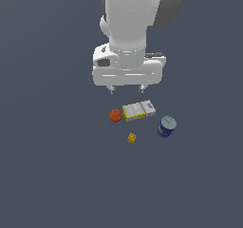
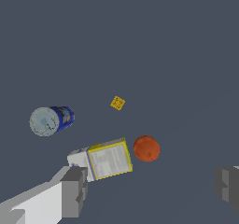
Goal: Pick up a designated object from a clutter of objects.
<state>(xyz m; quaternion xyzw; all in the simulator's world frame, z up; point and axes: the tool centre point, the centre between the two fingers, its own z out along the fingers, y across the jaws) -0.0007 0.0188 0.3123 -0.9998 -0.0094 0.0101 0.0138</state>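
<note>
Gripper (image 1: 127,90): hangs above the counter with its fingers spread wide apart and nothing between them; in the exterior view only the two dark fingertips (image 1: 113,90) show below the white hand body. In the wrist view (image 2: 151,185) one grey finger (image 2: 74,190) and the other stand far apart at either side.

Ball (image 1: 116,115): orange-red, round, resting on the counter (image 1: 47,175) near its middle, untouched; it sits just beside the box's yellow end, on the exterior view's left of it. In the wrist view (image 2: 146,148) it lies between the two fingers' lines but further out than the tips.

Box (image 1: 138,110): flat, yellow, white and blue, lying face up just below the gripper in the exterior view; whether it touches the ball I cannot tell. Wrist view (image 2: 102,160): one finger overlaps its pale end.

Can (image 1: 166,127): blue with a pale lid, upright, near the box's blue end on the exterior view's right, apart from it. Wrist view (image 2: 50,120).

Brick (image 1: 132,137): tiny, yellow, studded, alone in front of the box, between ball and can but nearer the exterior view's lower edge. Wrist view (image 2: 117,102).

Counter: plain dark grey-blue; no edges or corners show in either view.
</note>
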